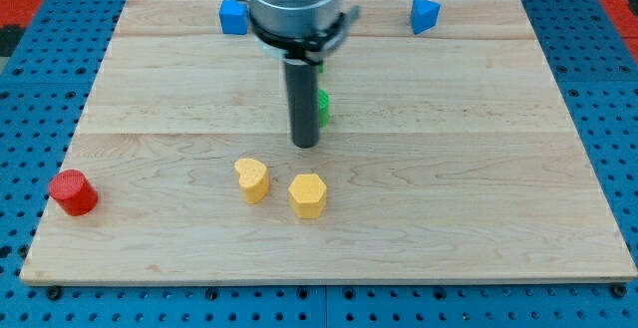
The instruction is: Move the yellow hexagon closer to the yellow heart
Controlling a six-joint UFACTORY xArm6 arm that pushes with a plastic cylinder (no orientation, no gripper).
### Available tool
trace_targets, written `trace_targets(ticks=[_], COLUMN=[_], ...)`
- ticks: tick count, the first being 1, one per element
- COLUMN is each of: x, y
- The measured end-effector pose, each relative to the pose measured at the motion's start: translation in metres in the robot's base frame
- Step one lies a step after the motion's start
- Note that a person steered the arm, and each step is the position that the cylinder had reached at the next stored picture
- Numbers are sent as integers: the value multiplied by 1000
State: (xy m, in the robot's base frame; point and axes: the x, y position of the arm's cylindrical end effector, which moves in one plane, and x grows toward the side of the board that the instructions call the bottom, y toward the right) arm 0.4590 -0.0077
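Note:
The yellow hexagon (308, 195) lies on the wooden board (449, 168), below centre. The yellow heart (251, 179) lies just to its left, a small gap apart. My tip (305, 145) stands above the hexagon toward the view's top, a short gap from it and to the upper right of the heart. It touches neither block.
A green block (323, 107) is partly hidden behind the rod, shape unclear. A blue cube (233, 16) and a blue block (424, 14) sit at the board's top edge. A red cylinder (73, 192) sits at the left edge.

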Motion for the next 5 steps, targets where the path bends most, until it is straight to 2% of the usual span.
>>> trace_targets(ticks=[2, 3, 4, 5], x=[-24, 39, 136, 155], y=[8, 26, 61, 34])
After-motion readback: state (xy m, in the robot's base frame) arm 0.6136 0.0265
